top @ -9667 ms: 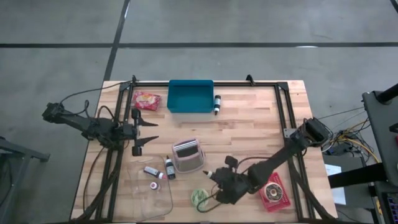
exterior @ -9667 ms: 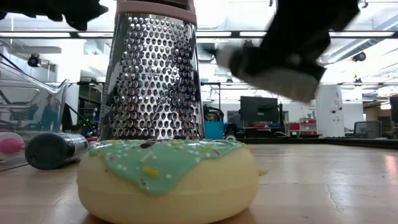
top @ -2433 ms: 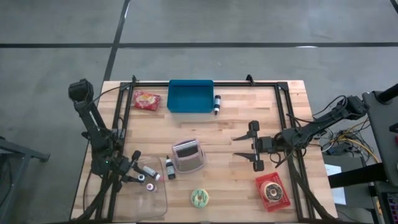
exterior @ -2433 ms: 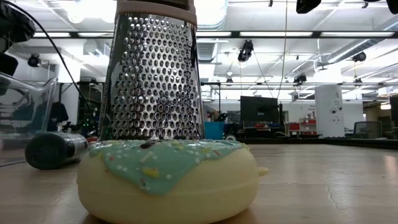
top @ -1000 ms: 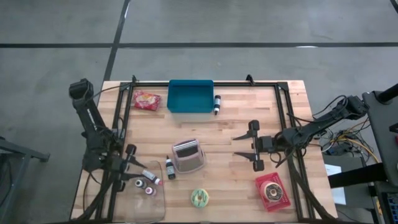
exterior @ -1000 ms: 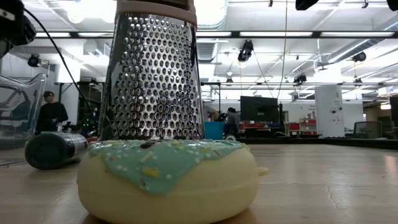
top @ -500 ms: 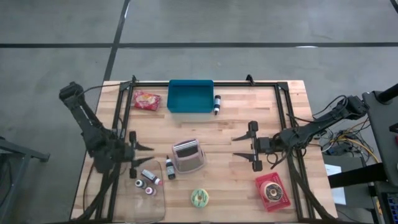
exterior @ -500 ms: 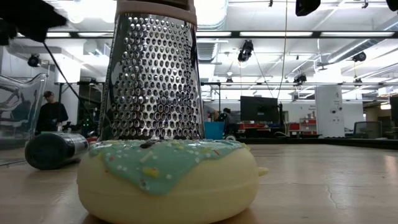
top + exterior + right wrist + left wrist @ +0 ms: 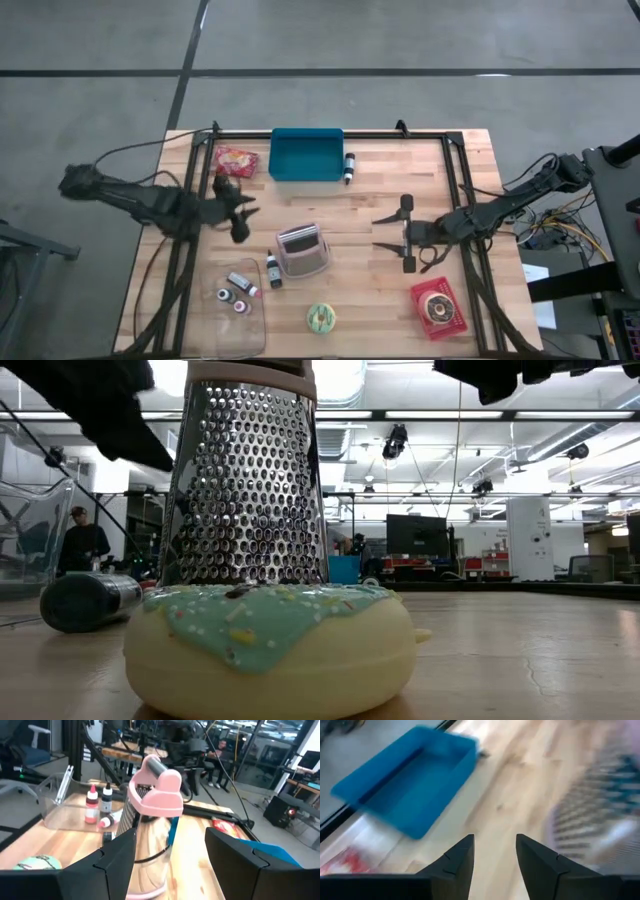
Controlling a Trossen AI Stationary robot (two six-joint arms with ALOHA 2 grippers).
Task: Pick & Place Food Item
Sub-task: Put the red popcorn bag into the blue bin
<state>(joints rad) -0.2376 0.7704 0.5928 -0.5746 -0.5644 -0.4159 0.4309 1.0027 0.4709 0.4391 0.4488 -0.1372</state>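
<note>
Green-frosted donut [image 9: 322, 318] sits at the near table edge, grater [image 9: 301, 250] just behind it. Left gripper [image 9: 236, 207] hovers empty with fingers parted, left of the grater; right gripper [image 9: 389, 233], released and empty, hangs right of it. Blue bin [image 9: 306, 154] stands at the far edge.

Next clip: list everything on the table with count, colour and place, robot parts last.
Bin: 1, blue, far edge, centre.
Snack packet: 1, red, left of the bin.
Small bottle: 1, dark, lying right of the bin.
Grater: 1, metal with pink handle, table centre.
Dropper bottle: 1, dark, just left of the grater.
Clear tray: 1, transparent, near-left, holding three small bottles.
Donut: 1, green icing, near edge.
Chocolate donut: 1, on a red tray, near-right.
Left gripper: open, empty, below the packet.
Right gripper: open, empty, right of the grater.
</note>
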